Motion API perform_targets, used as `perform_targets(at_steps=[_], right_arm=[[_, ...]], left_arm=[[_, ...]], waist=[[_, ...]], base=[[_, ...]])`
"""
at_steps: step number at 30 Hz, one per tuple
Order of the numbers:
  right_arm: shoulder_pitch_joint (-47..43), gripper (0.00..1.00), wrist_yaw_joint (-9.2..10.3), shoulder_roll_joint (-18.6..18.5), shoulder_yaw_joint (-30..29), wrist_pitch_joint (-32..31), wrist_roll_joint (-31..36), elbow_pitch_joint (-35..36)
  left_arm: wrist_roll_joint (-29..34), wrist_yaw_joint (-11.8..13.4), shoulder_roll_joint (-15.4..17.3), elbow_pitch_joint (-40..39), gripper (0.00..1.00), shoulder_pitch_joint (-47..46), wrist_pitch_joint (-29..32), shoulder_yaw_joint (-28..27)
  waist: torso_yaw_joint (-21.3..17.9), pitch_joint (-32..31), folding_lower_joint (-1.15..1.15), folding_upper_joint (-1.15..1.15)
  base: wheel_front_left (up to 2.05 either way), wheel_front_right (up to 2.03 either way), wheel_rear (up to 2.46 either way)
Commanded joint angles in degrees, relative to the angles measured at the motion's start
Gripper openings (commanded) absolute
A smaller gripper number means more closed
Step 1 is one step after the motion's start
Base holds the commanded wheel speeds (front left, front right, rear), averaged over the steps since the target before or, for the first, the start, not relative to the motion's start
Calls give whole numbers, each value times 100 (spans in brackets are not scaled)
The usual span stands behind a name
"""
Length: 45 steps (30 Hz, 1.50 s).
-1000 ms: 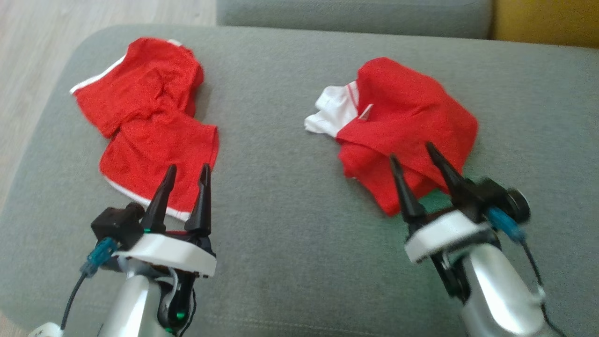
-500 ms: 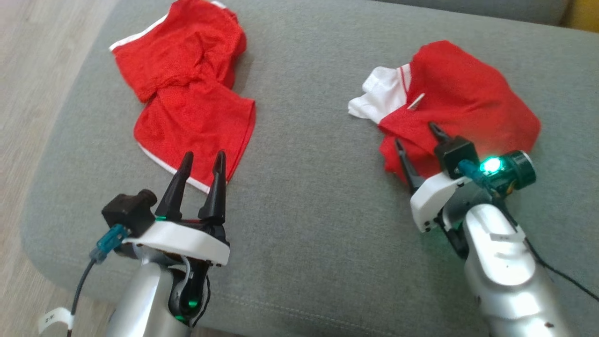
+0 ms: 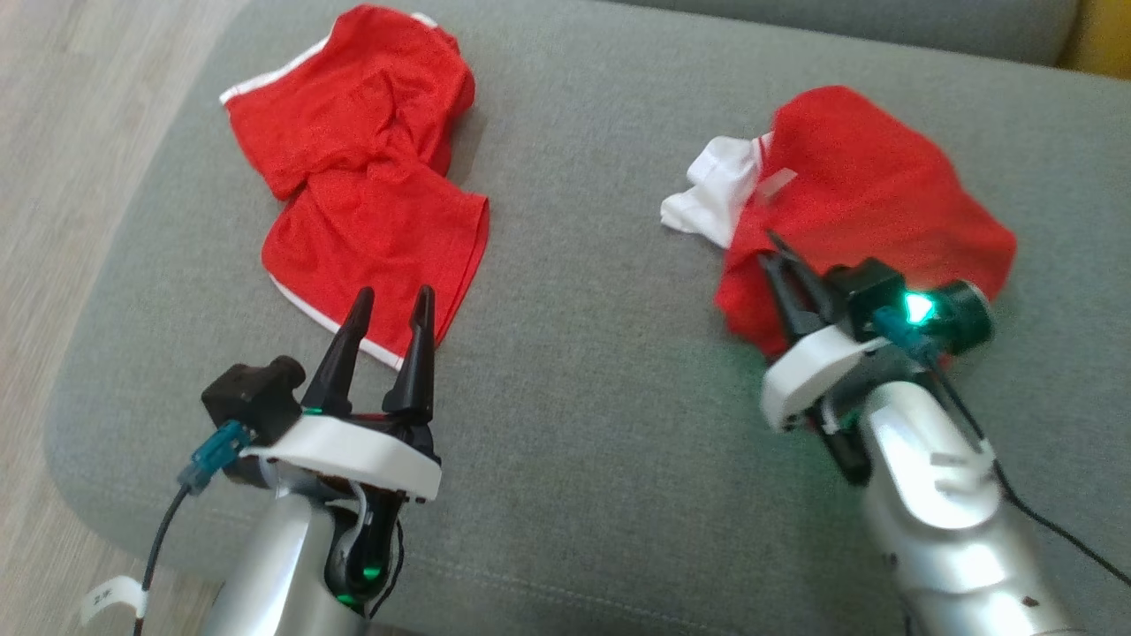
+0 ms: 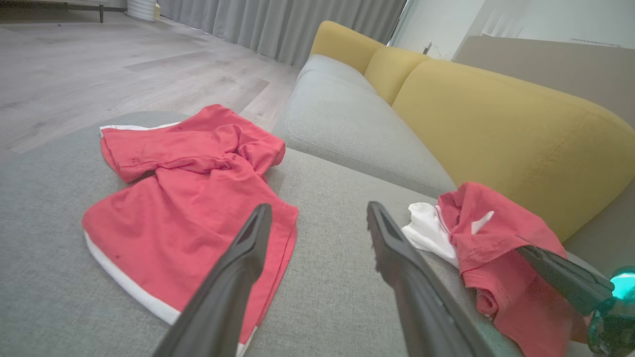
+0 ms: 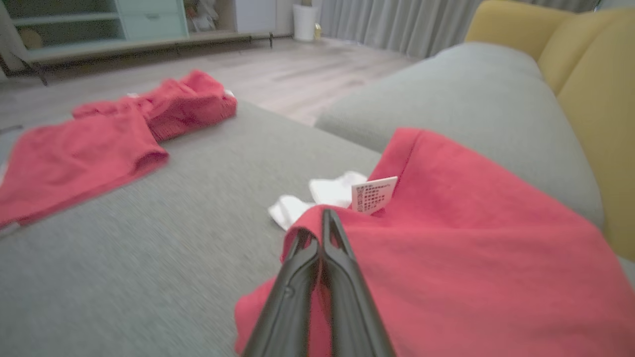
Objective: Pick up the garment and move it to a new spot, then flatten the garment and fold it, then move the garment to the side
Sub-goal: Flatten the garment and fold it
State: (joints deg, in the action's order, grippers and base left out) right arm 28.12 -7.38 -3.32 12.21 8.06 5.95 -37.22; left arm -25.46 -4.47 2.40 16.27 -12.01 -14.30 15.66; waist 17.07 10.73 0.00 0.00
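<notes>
The garment [image 3: 884, 203] is a crumpled red top with a white part and a white tag [image 5: 373, 193]. It lies on the right of the grey cushion [image 3: 583, 371]. My right gripper [image 3: 778, 252] is shut on a fold of red cloth at the garment's near left edge, and in the right wrist view the right gripper [image 5: 320, 230] has its two fingers pressed together with the garment [image 5: 471, 238] bunched around their tips. My left gripper [image 3: 395, 296] stands open just above the cushion, its tips over the near hem of a second red piece [image 3: 362, 185] and holding nothing.
The second red piece [image 4: 188, 188] with white trim lies spread on the left of the cushion. Beyond it the cushion's left edge drops to a wooden floor [image 3: 62, 132]. A grey seat [image 4: 347, 129] and a yellow sofa back [image 4: 501, 129] stand behind.
My right gripper's fingers, spread over the garment's near edge before, have shut on the cloth, which has bunched up a little. The head view has shifted. The left gripper stays open.
</notes>
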Motion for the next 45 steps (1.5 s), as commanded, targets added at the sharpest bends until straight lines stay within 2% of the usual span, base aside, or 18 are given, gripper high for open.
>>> perform_targets(at_steps=[1, 9, 12, 14, 19, 23, 24, 25, 27, 32, 33, 34, 35, 39, 40, 45], right_arm=[[265, 0, -11, 44, 228, 122, -147, 245], [780, 0, -11, 44, 1581, 491, -1800, 1165], [1170, 0, -11, 44, 1791, 541, -2554, 1598], [1485, 0, -11, 44, 1712, 574, -2953, 1814], [2020, 0, -11, 44, 710, 635, -3527, 1626], [2070, 0, -11, -47, -240, 475, -3433, 1290], [2012, 0, -11, -179, -445, 397, -3360, 1261], [1808, 0, -11, -515, -859, 215, -3210, 1225], [1535, 0, -11, -872, -1281, 20, -3017, 1186], [893, 0, -11, -1562, -2239, -402, -2058, 947], [793, 4, -11, -1615, -2468, -520, -1769, 858], [731, 93, -11, -1609, -2693, -595, -1500, 811], [684, 100, -11, -1554, -2911, -699, -1235, 764], [620, 100, -11, -1137, -3363, -938, -333, 847], [620, 100, -11, -1137, -3363, -938, -333, 847], [594, 100, -11, -540, -3266, -809, 90, 1225]], left_arm=[[-6, 37, 48, -164, 100, -157, -70, -201], [-14, 60, 48, -175, 100, 48, -70, -314], [-162, 85, 48, -237, 100, 150, -70, -419], [-204, 111, 48, -273, 100, 199, -70, -457], [-291, 144, 48, -343, 100, 264, -70, -467], [-376, 188, 48, -414, 100, 281, -70, -568], [-377, 191, 48, -424, 100, 277, -70, -588], [-370, 187, 48, -436, 100, 255, -70, -610], [-364, 187, 48, -453, 100, 223, -70, -642], [-287, 136, 48, -437, 100, 114, -70, -632], [-273, 125, 48, -429, 100, 84, -70, -624], [-275, 117, 48, -423, 100, 54, -70, -620], [-273, 111, 48, -417, 100, 25, -70, -619], [-259, 93, 48, -375, 100, -72, -70, -596], [-259, 93, 48, -375, 100, -72, -70, -596], [-245, 82, 48, -327, 100, -110, -70, -593]], waist=[[-51, -94, 0, 0], [-283, -576, 0, 0], [-383, -680, 0, 0], [-446, -685, 0, 0], [-543, -660, 0, 0], [-664, -536, 0, 0], [-697, -503, 0, 0], [-764, -436, 0, 0], [-851, -366, 0, 0], [-1093, -181, 0, 0], [-1134, -155, 0, 0], [-1172, -129, 0, 0], [-1212, -107, 0, 0], [-1327, -63, 0, 0], [-1327, -63, 0, 0], [-1411, -116, 0, 0]], base=[[0, 0, 0], [0, 0, 0], [0, 0, 0], [0, 0, 0], [0, 0, 0], [0, 0, 0], [0, 0, 0], [0, 0, 0], [0, 0, 0], [0, 0, 0], [0, 0, 0], [0, 0, 0], [0, 0, 0], [0, 0, 0], [0, 0, 0], [0, 0, 0]])
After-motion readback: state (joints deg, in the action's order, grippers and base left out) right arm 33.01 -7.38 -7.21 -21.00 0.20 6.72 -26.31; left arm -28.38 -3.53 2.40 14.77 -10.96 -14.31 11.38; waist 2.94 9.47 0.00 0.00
